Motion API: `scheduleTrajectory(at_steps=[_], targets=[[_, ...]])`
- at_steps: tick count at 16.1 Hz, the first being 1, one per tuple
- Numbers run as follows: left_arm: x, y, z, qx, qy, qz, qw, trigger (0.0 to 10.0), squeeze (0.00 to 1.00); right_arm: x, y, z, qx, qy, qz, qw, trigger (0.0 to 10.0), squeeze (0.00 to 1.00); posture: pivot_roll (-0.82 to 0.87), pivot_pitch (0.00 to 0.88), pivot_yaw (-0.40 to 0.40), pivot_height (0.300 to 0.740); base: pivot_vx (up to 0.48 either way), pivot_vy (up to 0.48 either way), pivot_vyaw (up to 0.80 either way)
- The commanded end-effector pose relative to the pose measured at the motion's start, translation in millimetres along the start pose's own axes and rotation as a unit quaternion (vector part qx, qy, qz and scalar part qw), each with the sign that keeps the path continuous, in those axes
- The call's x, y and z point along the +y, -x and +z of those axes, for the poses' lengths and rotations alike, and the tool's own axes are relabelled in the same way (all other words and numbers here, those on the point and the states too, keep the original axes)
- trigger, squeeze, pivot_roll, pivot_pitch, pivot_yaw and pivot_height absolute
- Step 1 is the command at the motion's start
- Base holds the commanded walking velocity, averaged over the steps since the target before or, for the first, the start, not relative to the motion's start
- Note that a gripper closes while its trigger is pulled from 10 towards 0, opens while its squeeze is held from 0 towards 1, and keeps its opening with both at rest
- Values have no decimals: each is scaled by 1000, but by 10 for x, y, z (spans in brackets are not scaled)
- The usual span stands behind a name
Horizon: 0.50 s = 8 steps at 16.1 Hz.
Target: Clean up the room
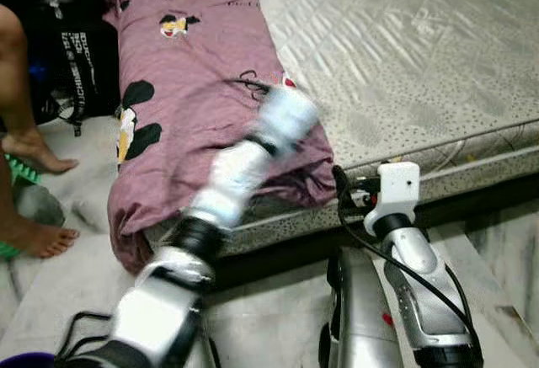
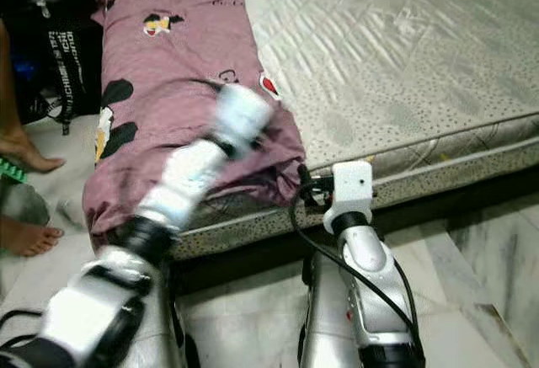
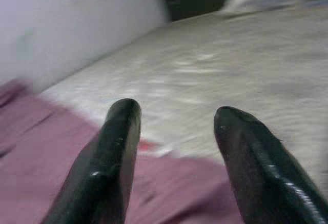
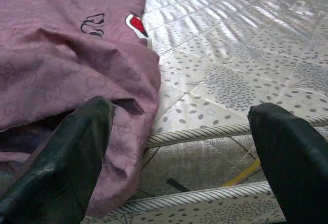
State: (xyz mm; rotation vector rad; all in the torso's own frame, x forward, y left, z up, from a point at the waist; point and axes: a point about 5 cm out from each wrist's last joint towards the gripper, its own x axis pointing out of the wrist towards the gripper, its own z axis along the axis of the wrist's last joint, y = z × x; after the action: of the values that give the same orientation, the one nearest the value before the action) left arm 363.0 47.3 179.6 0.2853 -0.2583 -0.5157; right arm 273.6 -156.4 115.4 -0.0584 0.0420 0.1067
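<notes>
Purple blanket (image 1: 194,90) lies bunched along the mattress (image 1: 421,56) edge; left gripper (image 3: 174,147) and right gripper (image 4: 179,157), jaws wide open and empty, should pinch loose fabric deeply.

Matt purple cloth blanket (image 1: 194,73), quilted mattress (image 1: 404,48)

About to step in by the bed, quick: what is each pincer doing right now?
Left pincer: open, holding nothing, over the purple bedsheet.
Right pincer: open, holding nothing, at the mattress edge.
</notes>
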Motion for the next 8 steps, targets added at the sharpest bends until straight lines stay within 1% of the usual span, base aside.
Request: scheduleTrajectory(at_steps=[1, 2, 3, 4, 5, 6, 7, 8], targets=[[114, 80, -155, 34, 24, 34, 999, 10000, 1000, 8, 11, -29, 4, -1, 1, 1000, 10000, 0, -40, 24, 38, 493, 0, 0, 0], [202, 133, -312, 79, 43, 47, 995, 10000, 1000, 6, 16, -30, 4, -1, 1, 1000, 10000, 0, -46, 27, 37, 493, 0, 0, 0], [331, 228, -566, 160, 54, 55, 984, 10000, 1000, 1, 27, -24, 4, 0, 0, 1000, 10000, 0, -51, 31, 36, 493, 0, 0, 0], [338, 269, -667, 196, 53, 39, 978, 10000, 1000, -4, 31, -21, 4, 0, -1, 1000, 10000, 0, -58, 35, 33, 493, 0, 0, 0], [377, 313, -759, 230, 51, 32, 971, 10000, 1000, -11, 40, -20, 5, 1, -1, 1000, 10000, 0, -60, 36, 33, 493, 0, 0, 0], [396, 351, -828, 255, 63, 29, 964, 10000, 1000, -20, 50, -23, 7, 2, -1, 1000, 10000, 0, -75, 39, 33, 493, 0, 0, 0], [395, 367, -858, 266, 75, 29, 961, 10000, 1000, -25, 54, -25, 7, 3, -1, 1000, 10000, 0, -78, 40, 33, 493, 0, 0, 0], [332, 461, -992, 308, 71, 2, 949, 10000, 1000, -37, 68, -25, 8, 5, -2, 1000, 10000, 0, -85, 41, 35, 493, 0, 0, 0]])
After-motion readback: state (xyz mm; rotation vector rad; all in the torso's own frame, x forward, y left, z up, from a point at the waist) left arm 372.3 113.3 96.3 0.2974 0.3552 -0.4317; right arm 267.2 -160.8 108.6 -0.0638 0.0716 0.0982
